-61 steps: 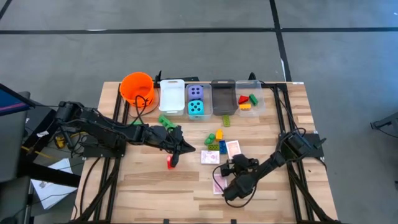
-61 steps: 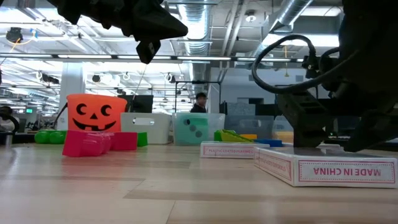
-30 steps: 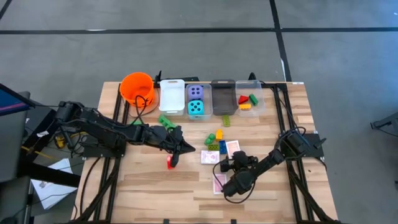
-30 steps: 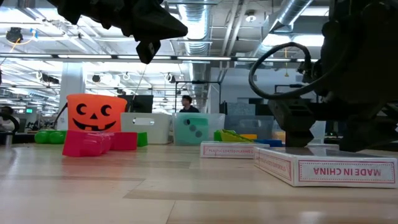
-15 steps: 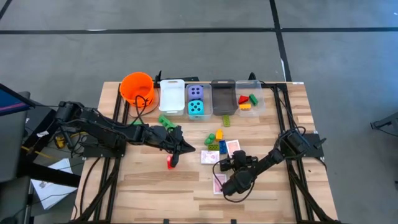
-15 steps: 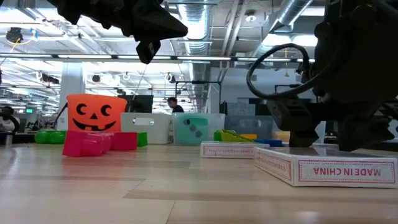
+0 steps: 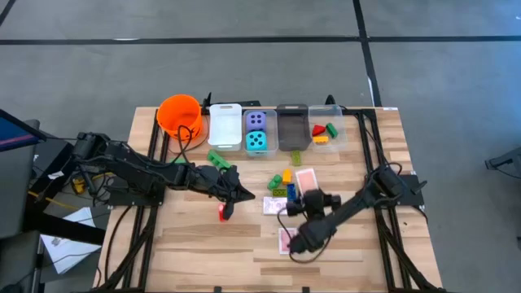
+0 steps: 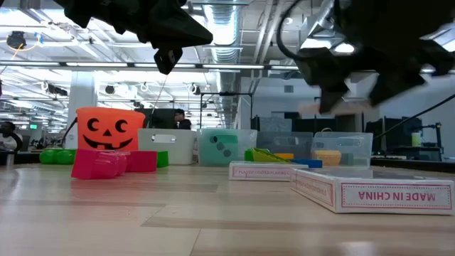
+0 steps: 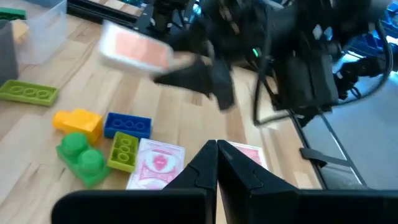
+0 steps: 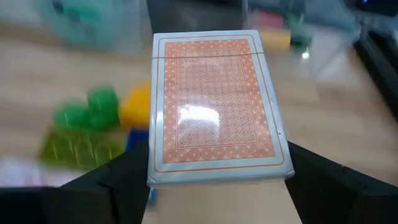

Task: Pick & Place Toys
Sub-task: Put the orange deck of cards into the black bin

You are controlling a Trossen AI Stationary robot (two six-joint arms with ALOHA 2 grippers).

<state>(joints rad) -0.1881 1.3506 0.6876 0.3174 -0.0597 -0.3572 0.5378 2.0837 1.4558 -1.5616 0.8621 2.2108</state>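
Observation:
My right gripper point(image 7: 308, 194) is shut on a pink-backed pack of playing cards point(image 10: 214, 106) and holds it in the air over the table's middle; the pack also shows in the high view point(image 7: 305, 180). Two more card packs point(image 7: 274, 205) point(image 7: 286, 240) lie flat on the table. Green, yellow and blue bricks point(image 7: 282, 181) lie beside them. My left gripper point(image 7: 230, 198) is shut and empty, hovering well above a red brick point(image 7: 222, 213). The teal and purple dice point(image 7: 256, 131) sit in a clear bin. My right gripper pinches the pack's two long sides point(image 10: 155, 158) between its two fingers point(image 10: 124, 180), near one end of the pack. The pack is lifted clear of the table, about level with its patterned back up, and reaches out beyond the fingertips.
An orange bucket point(image 7: 179, 114) and a row of bins point(image 7: 225, 126) point(image 7: 291, 126) point(image 7: 326, 130) stand along the far edge; the rightmost holds several bricks. Loose green bricks point(image 7: 218, 159) point(image 7: 296, 157) lie in front of them. A person shows in the room behind point(image 8: 178, 117).
My right gripper has risen from the table with the card pack and gone a little toward the far edge. The pack, which lay flat beside the bricks, is now lifted clear.

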